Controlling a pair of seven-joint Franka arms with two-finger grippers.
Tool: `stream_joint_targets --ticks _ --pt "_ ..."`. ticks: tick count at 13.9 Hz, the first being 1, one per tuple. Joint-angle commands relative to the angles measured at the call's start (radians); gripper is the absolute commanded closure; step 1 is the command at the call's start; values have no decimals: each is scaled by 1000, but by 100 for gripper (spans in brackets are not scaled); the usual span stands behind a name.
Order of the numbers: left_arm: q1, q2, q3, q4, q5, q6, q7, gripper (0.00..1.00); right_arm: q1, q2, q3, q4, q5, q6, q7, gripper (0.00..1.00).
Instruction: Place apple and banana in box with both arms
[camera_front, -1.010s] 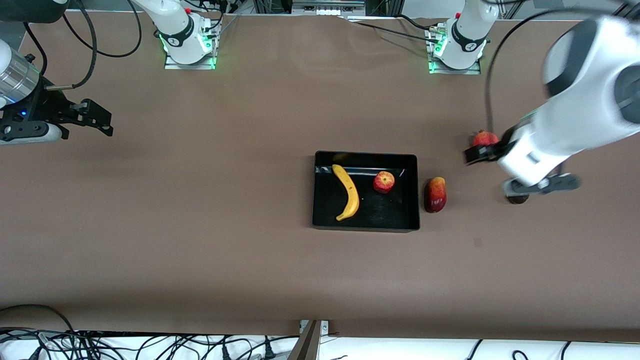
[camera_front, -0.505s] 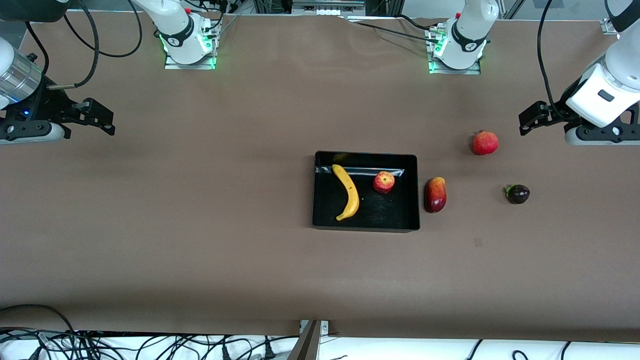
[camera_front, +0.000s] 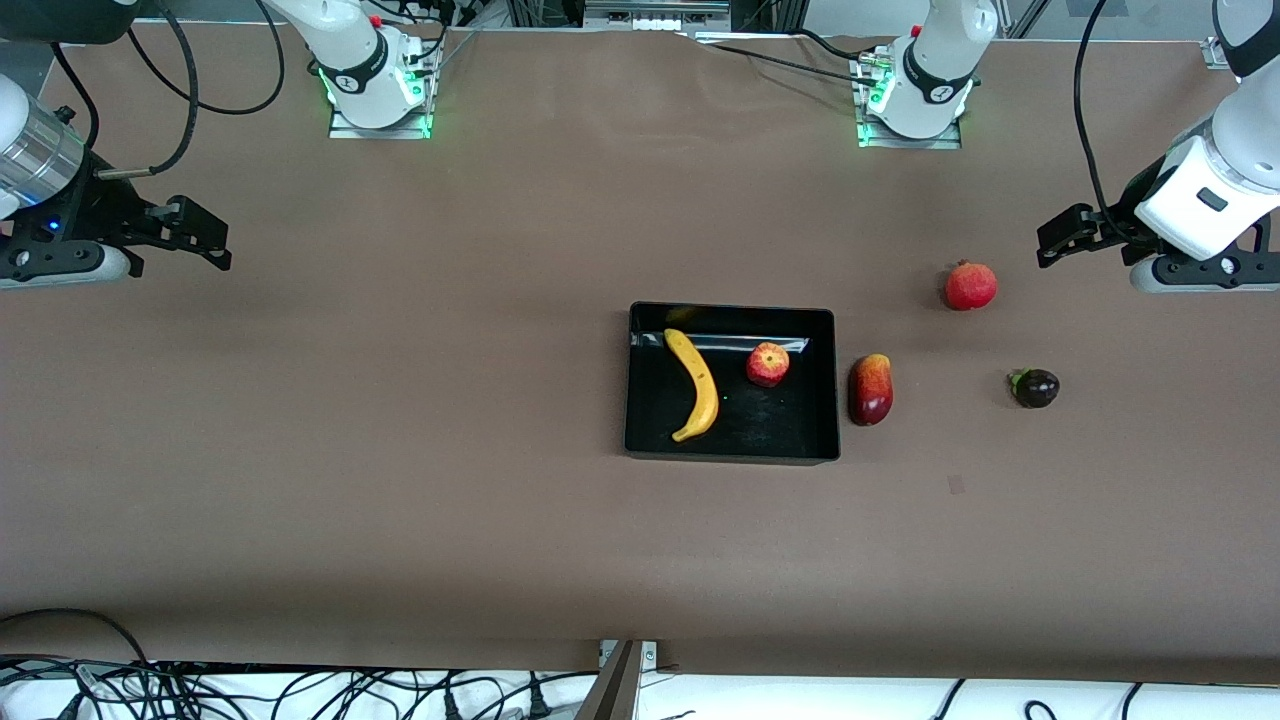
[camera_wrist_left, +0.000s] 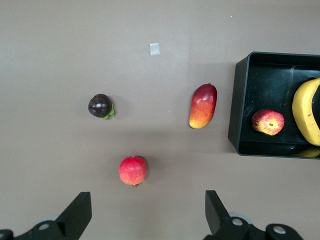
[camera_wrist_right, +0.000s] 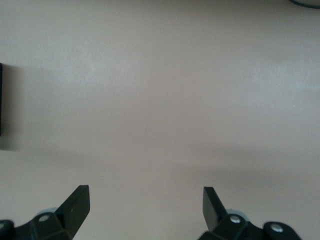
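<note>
Front view shows the box (camera_front: 732, 452) near the middle of the surface (camera_front: 400, 450), with the banana (camera_front: 697, 384) lying in it and the apple (camera_front: 768, 364) beside the banana, toward the left arm's end. The left end effector (camera_front: 1060, 242) hangs over the surface at the left arm's end, its fingers spread and holding nothing; a round red fruit (camera_front: 970, 286) lies near it, a dark purple fruit (camera_front: 1036, 388) and a red-and-yellow mango-like fruit (camera_front: 870, 389) lie between it and the box. The right end effector (camera_front: 200, 243) hangs open and empty over bare surface at the right arm's end, well apart from the box. Left wrist view looks past spread fingers (camera_wrist_left: 77, 215) to the round red fruit, the purple fruit, the mango-like fruit and the box with both task fruits inside. Right wrist view shows spread fingers (camera_wrist_right: 76, 206) over bare surface.
</note>
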Motion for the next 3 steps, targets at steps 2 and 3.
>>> stream_joint_targets --ticks 2,3 --pt "-3 -1 4 11 -15 1 15 0 -8 -3 7 11 19 -18 -5 0" --pt "-7 -1 3 12 -11 0 14 0 -8 -3 6 11 19 -18 -5 0"
